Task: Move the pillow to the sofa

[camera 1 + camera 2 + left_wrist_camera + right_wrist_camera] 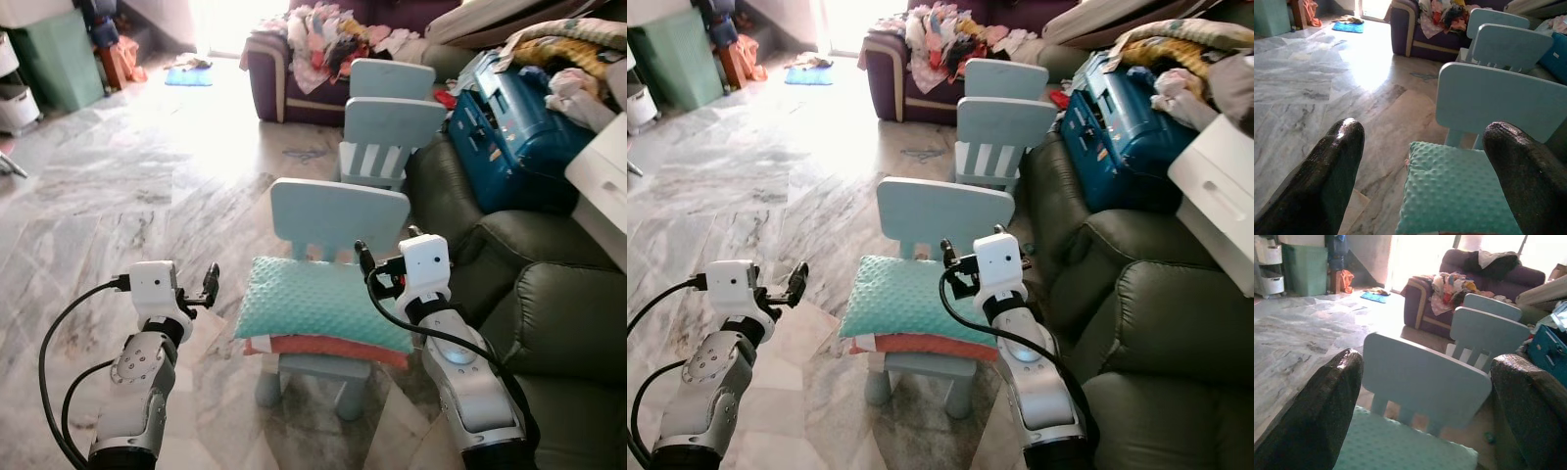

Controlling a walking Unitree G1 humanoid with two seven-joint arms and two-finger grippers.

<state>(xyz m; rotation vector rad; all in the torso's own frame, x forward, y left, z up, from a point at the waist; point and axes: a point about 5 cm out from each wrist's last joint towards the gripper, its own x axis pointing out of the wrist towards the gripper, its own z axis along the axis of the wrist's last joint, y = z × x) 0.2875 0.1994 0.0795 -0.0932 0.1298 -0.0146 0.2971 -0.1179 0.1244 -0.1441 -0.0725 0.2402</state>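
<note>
The pillow (pixel 323 302) is teal cloth with a raised, dotted nap, lying on a smooth matt plastic chair (pixel 338 217). The floor (pixel 118 196) is polished veined marble, glossy with glare. The sofa (pixel 549 313) looks like dark, faintly shiny leather. The left hand (pixel 1425 161) has rough black fingers (pixel 1332 166).

Orange cushion (pixel 328 349) mostly hidden beneath teal pillow (pixel 323 302), small chair's (pixel 338 217) seat covered by both, its far legs out of sight, dark green sofa (pixel 549 323) cut off at right edge, clothes pile (pixel 328 39) overexposed, items indistinct.
</note>
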